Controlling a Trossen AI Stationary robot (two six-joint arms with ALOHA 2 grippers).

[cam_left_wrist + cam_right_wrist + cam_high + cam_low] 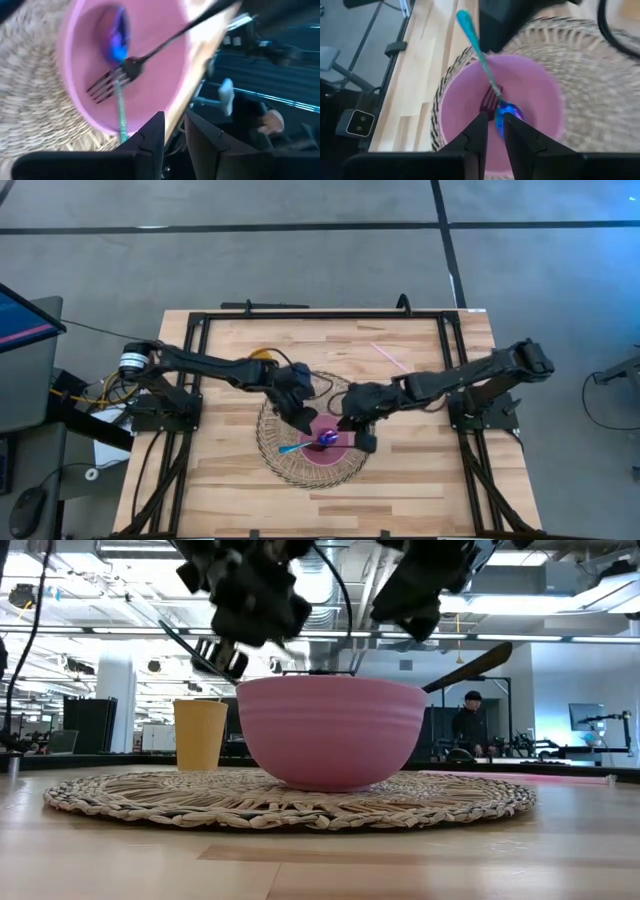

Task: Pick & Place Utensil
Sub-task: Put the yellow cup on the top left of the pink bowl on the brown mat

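1. The pink bowl (328, 442) stands on the round woven mat (290, 465), near the middle of the wooden table (240, 500).
2. Inside the bowl lies a spoon with a teal handle (294, 448) and a shiny blue-purple head; the head rests on the bottom of the bowl and the handle leans over the rim.
3. A dark fork (125, 70) is also in the bowl, its prongs lying on the inner wall, touching the handle of the spoon.
4. The long dark handle of the fork goes up and out over the rim of the bowl, on the side away from the left gripper.
5. The left gripper (297, 408) hangs just above the rim of the bowl; the bowl is directly in front of its fingers (150, 140).
6. These fingers stand close together with only a narrow gap, and nothing is seen between them, so the left gripper looks clenched and empty.
7. The right gripper (358, 430) is just beside the bowl on the other side, pointing down into it.
8. Its fingers (477, 132) are almost together above the head of the spoon; they grasp nothing.
9. A yellow cup (200, 735) stands upright behind the mat, apart from the bowl.
10. A person (468, 725) in dark clothes stands far off in the room behind the table.
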